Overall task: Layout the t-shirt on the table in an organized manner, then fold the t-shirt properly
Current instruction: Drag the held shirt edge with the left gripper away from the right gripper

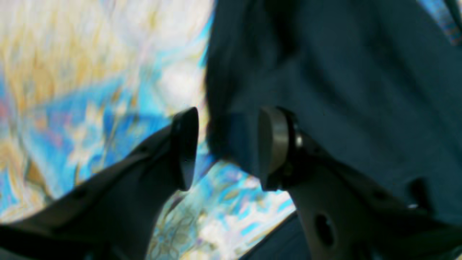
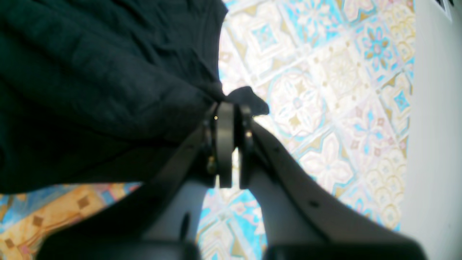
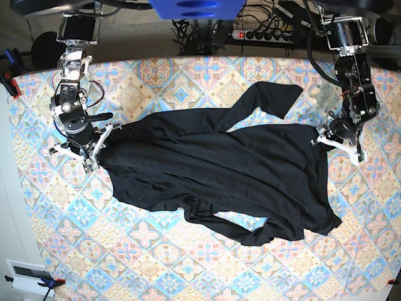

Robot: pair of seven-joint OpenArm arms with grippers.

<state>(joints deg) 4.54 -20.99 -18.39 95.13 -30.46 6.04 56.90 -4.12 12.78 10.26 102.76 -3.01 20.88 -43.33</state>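
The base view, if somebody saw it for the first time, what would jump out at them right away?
The black t-shirt sprawled wrinkled across the middle of the table, dark against the pastel floral tiles, one sleeve kicked up toward the far edge. Next, the two arms at its ends: the right gripper is shut on a pinch of fabric at the view's left, while the left gripper at the view's right stands open at the shirt's edge.

No readable text, label or number — anywhere in view
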